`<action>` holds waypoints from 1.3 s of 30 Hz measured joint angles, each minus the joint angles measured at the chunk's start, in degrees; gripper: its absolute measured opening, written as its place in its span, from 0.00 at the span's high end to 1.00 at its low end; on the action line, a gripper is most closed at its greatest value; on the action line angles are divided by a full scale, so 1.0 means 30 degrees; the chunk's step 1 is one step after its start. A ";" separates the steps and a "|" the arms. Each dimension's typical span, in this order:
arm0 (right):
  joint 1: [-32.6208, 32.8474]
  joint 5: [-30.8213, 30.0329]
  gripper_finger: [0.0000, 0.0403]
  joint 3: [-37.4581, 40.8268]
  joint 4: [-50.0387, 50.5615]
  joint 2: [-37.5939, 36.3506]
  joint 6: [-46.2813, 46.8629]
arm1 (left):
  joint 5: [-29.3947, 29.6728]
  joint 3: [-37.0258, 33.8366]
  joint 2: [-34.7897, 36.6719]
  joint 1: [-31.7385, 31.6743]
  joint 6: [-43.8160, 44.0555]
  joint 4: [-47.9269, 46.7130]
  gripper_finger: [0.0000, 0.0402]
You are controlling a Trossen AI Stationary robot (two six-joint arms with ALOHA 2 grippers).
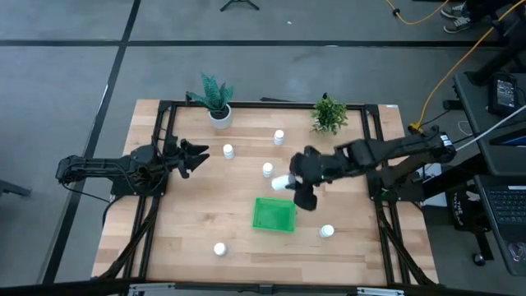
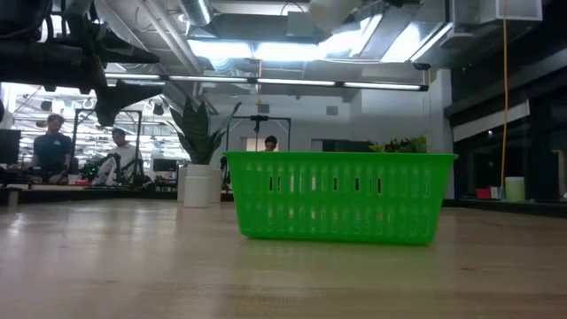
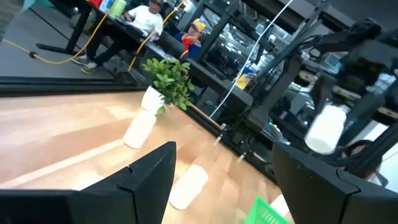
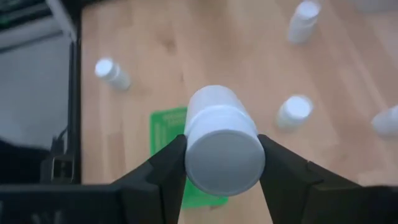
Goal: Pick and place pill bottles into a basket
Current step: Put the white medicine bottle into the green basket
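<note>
- The right tool is clamped on one pill bottle, which lies sideways between the fingers with its cap facing the wrist camera.
- In the high view that held bottle's long axis runs roughly 3 to 9 o'clock, cap end toward 3.
- The basket sits on the bench at about 7 o'clock from the right tool, close by and lower; in the right wrist view its green floor shows directly behind the bottle. The low view shows no bottle above its rim.
- Judgement: the coming move is a short carry toward 7 o'clock and down, then release; the right arm is far nearer the basket.
- The left tool hangs at the bench's 9 o'clock side, fingers spread, holding nothing.
- Five loose bottles stand around the bench, the nearest at 11 o'clock from the right tool.
</note>
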State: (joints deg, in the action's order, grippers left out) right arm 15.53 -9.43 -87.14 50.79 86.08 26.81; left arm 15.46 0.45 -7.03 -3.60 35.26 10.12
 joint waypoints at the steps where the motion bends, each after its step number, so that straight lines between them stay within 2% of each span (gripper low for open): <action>1: 0.0340 0.0003 0.58 0.0164 0.0158 0.0057 0.0110 | 0.0002 0.0000 0.0000 0.0000 -0.0004 -0.0055 0.36; 8: 0.1442 0.0108 0.58 0.1652 0.0806 0.0811 0.0428 | 0.0980 0.0000 0.0000 0.0000 0.0003 -0.0113 0.36; 17: 0.1434 0.1944 0.58 0.2341 0.0706 0.2809 -0.0372 | 0.2684 0.0000 0.0000 0.0000 0.0210 -0.0506 0.36; 22: 0.1406 0.2563 0.58 0.1710 0.0625 0.4238 -0.0519 | 0.2268 0.0000 0.0000 0.0161 0.0820 -0.0484 0.36; 29: 0.1067 0.2576 0.58 0.0593 0.0568 0.5950 0.0421 | 0.1677 0.0000 0.0000 0.0599 0.0213 -0.0652 0.36; 39: 0.0698 0.2671 0.58 0.0337 0.0950 0.7691 0.1946 | -0.0169 0.0000 0.0000 0.0831 -0.0164 -0.1487 0.36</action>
State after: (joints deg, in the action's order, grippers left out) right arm 17.63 -1.42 -86.13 53.64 109.16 32.65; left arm 14.96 0.45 -7.03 -1.10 34.76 5.66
